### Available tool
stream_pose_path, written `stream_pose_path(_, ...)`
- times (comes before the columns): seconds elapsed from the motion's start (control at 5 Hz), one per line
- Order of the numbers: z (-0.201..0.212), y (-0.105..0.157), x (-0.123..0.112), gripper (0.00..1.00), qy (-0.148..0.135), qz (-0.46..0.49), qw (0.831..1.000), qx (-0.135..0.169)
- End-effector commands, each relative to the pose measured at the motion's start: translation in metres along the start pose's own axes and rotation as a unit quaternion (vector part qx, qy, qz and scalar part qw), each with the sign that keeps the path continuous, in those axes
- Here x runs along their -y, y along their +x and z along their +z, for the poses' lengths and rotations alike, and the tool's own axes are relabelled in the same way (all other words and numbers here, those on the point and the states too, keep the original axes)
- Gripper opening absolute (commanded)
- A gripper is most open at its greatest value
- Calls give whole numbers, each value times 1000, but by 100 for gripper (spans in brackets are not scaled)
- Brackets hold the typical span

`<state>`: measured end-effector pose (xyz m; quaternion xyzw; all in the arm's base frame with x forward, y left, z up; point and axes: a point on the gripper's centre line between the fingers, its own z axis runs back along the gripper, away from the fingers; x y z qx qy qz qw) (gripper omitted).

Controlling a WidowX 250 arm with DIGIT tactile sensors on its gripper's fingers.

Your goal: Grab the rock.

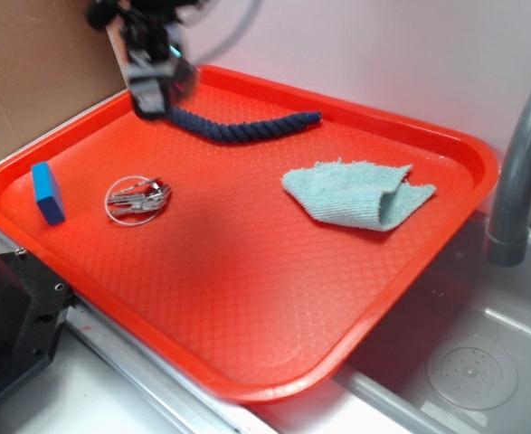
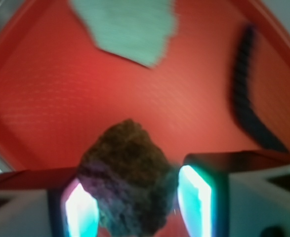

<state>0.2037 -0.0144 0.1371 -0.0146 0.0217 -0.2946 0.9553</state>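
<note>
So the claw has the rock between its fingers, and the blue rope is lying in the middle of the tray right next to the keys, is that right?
Not quite. The rope lies along the tray's far edge, well apart from the keys, as the exterior view shows. The rest holds: the wrist view shows the rock between the fingers of the claw.

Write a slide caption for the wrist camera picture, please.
Lumpy brown-grey rock gripped between the gripper pads above an orange plastic tray.

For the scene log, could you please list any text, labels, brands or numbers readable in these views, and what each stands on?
None readable: no print shows on the tray, blue block, cloth, rope, rock or gripper.
The keys are too small to tell.
</note>
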Motion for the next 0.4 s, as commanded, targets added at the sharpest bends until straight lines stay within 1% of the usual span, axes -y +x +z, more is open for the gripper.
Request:
stream_pose_path(0.0,40,-24,30,0,15,243,969,42)
stream_pose_path(0.2,37,-18,34,0,30,362,930,58)
